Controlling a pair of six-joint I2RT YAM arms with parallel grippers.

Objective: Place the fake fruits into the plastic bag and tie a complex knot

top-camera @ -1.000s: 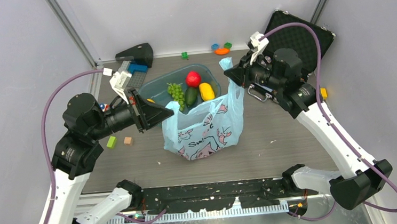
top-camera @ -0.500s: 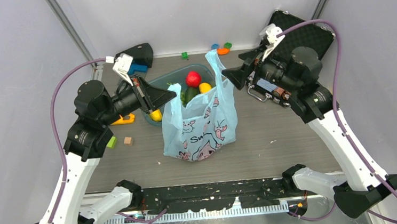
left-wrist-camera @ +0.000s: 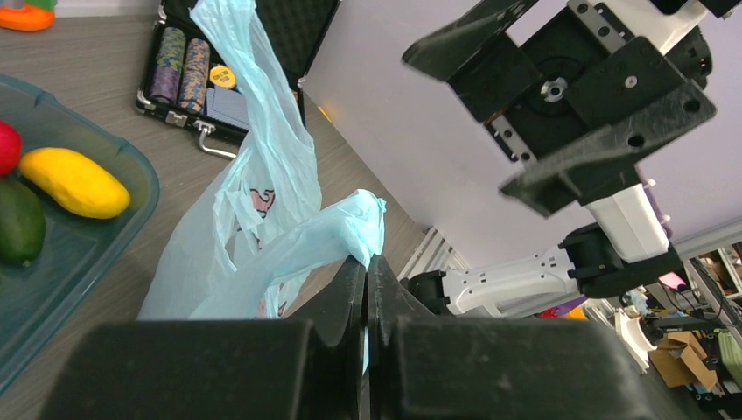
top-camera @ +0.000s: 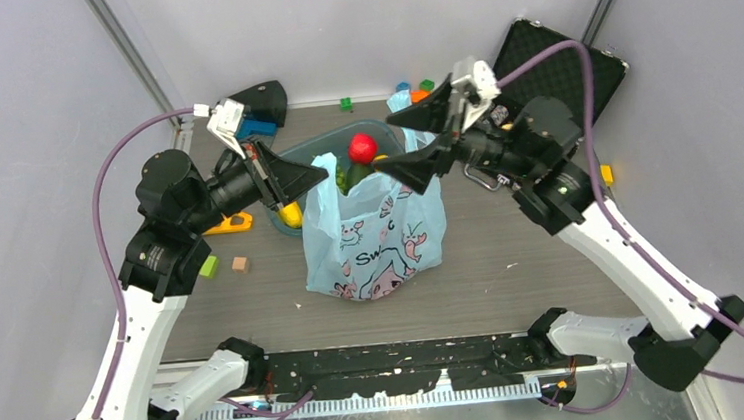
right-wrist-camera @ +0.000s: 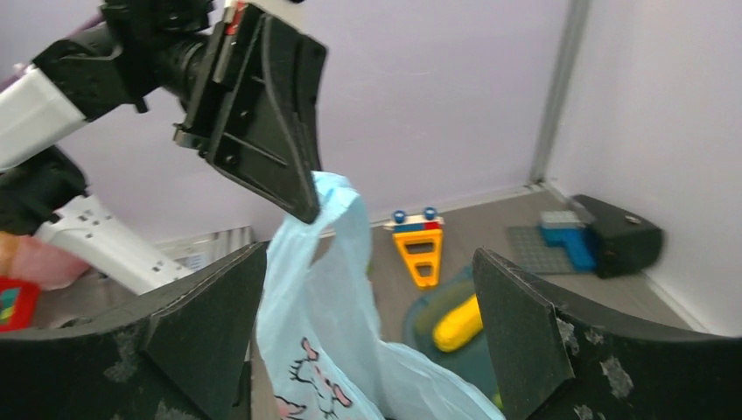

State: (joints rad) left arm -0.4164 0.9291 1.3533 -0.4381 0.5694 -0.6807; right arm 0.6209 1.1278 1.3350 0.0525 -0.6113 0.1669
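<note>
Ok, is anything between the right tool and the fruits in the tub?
Yes. The plastic bag, its handle pinched up by the left tool, hangs between the fingers of the open right tool. The yellow fruit in the tub lies just beyond it.

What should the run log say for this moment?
left gripper: shut on plastic bag handle | right gripper: open, holding nothing | fake fruits: in tub | knot: not tied
</note>
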